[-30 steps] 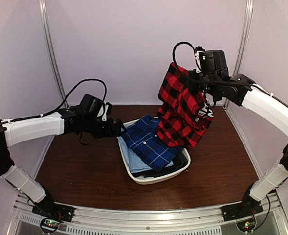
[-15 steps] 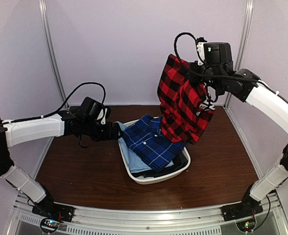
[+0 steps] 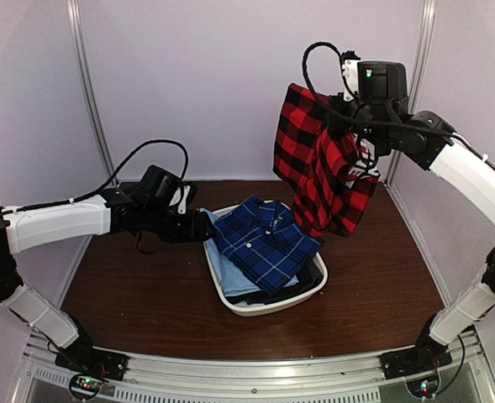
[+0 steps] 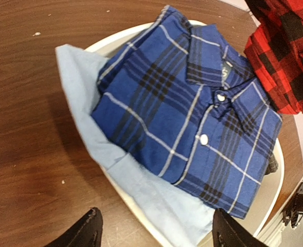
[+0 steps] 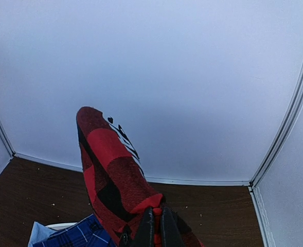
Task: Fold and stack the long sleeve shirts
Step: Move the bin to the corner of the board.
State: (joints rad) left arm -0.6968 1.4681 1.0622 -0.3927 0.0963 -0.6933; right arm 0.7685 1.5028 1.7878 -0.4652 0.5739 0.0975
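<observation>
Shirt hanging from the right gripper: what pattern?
The hanging shirt is red-and-black check; top external view shows it best.

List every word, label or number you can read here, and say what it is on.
Nothing can be read for certain.
red shirt: white block letters along its hanging edge, creased and partly hidden, unreadable.
blue shirt: a small mark inside the collar, maybe a tag, too blurred to read.
No other text shows.

We found no legible text in any view. Partial white block lettering showed on the hanging red-and-black shirt [image 3: 314, 168], but it was creased into the folds and unreadable.
</observation>
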